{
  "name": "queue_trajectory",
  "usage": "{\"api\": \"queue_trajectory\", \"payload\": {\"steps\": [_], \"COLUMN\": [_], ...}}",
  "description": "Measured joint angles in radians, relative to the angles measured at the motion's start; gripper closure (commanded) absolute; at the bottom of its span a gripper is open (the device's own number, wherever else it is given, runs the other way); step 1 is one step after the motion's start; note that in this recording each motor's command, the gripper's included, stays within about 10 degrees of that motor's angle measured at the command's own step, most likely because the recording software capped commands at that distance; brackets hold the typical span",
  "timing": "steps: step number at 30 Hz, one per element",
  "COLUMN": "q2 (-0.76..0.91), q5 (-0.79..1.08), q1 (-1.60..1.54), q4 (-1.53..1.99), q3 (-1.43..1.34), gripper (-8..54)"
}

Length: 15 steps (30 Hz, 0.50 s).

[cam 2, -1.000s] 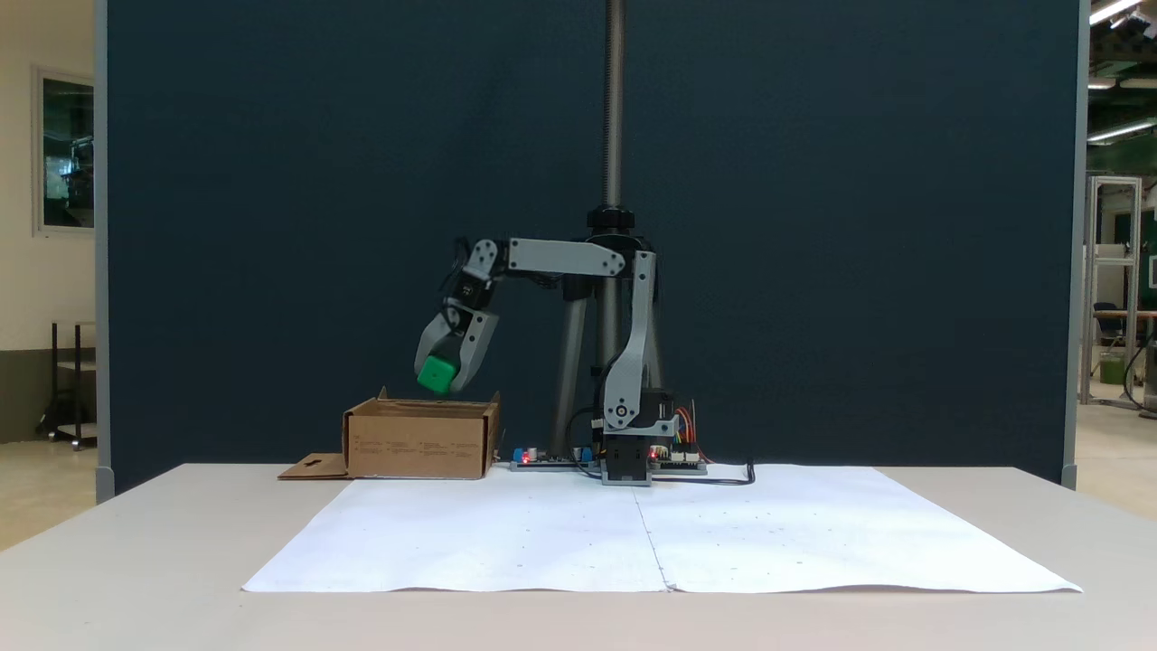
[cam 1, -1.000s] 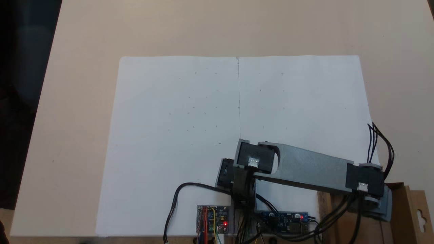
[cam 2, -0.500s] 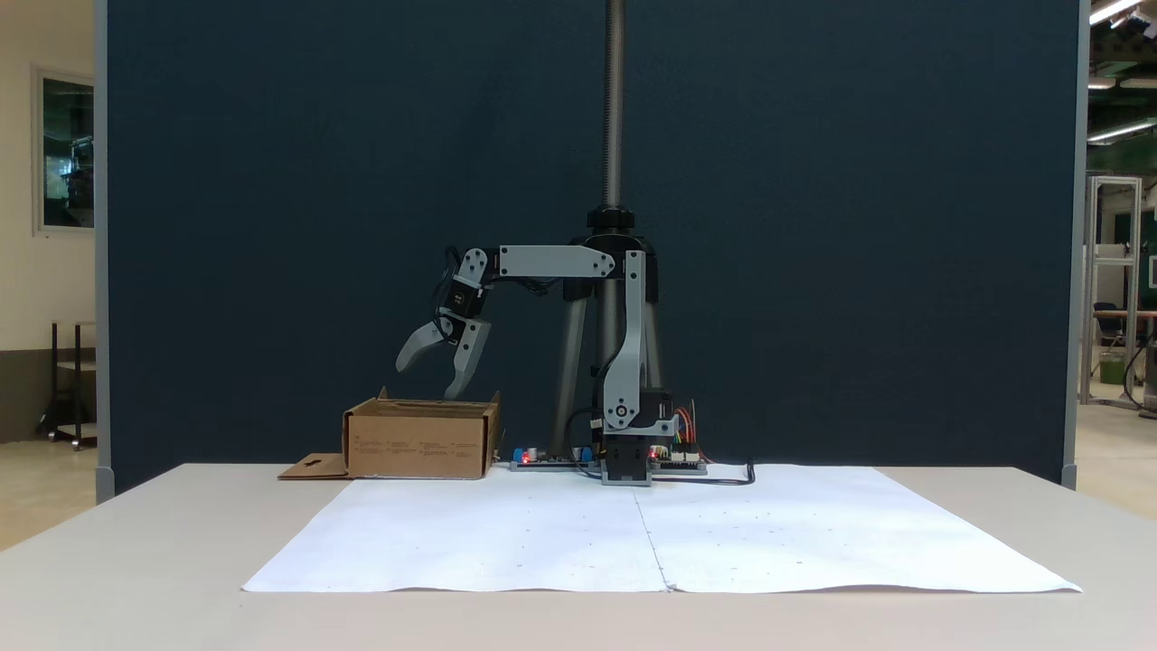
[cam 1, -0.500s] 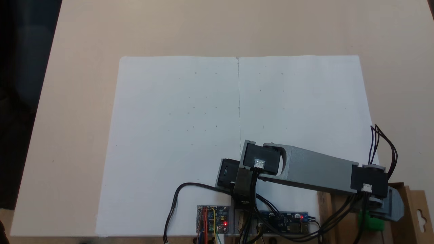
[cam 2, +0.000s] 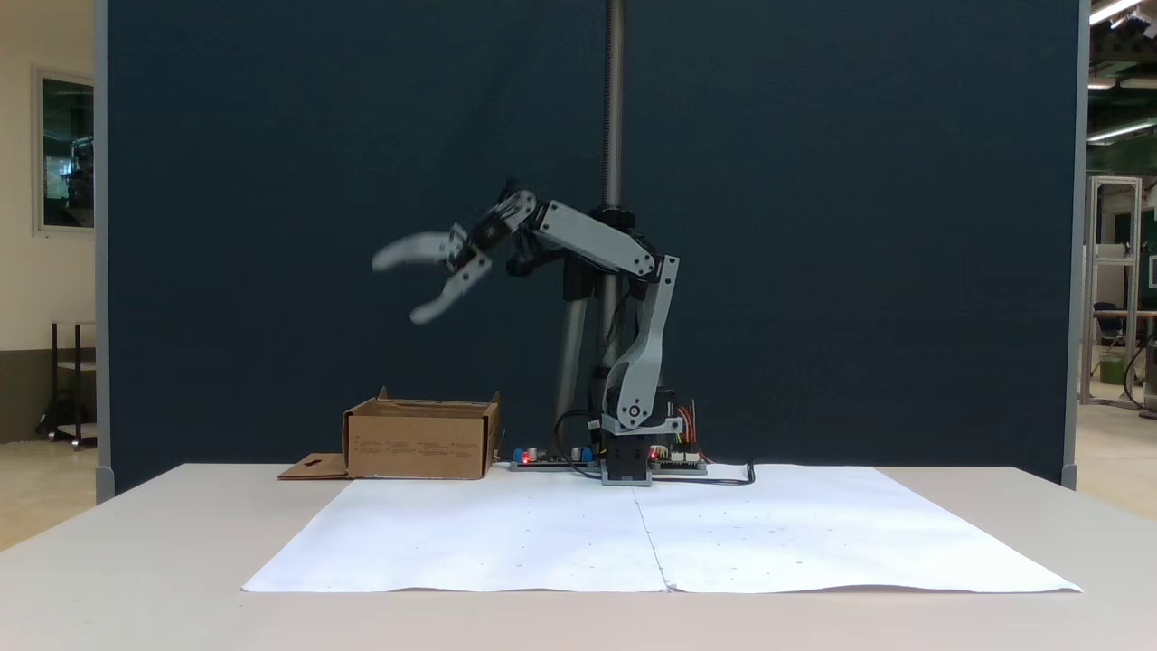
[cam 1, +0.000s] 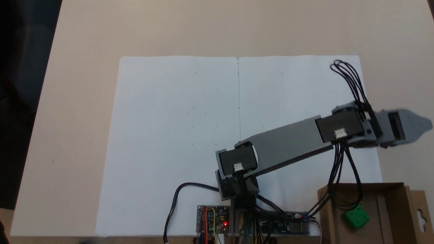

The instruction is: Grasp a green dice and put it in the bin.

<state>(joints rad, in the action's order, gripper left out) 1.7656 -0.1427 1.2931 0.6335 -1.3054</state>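
The green dice [cam 1: 355, 218] lies on the floor of the bin [cam 1: 393, 206], well below and apart from the fingers. The gripper [cam 2: 398, 289] hangs high above the bin, empty, its jaws partly open. I judge the task done; only the arm's retreat remains.

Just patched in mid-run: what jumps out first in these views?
The green dice lies inside the bin, at the lower right of the top-down fixed view. The gripper hangs open and motion-blurred, high above the bin in the front fixed view, holding nothing.
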Motion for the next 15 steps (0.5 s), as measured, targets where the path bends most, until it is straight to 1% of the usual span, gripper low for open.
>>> {"api": "queue_trajectory", "payload": {"steps": [6, 15], "q2": [0.002, 0.003], "q5": [-0.009, -0.009], "q1": [-0.365, -0.811], "q4": [-0.103, -0.11], "q3": [0.011, -0.014], "gripper": [2.1, 1.7]}}
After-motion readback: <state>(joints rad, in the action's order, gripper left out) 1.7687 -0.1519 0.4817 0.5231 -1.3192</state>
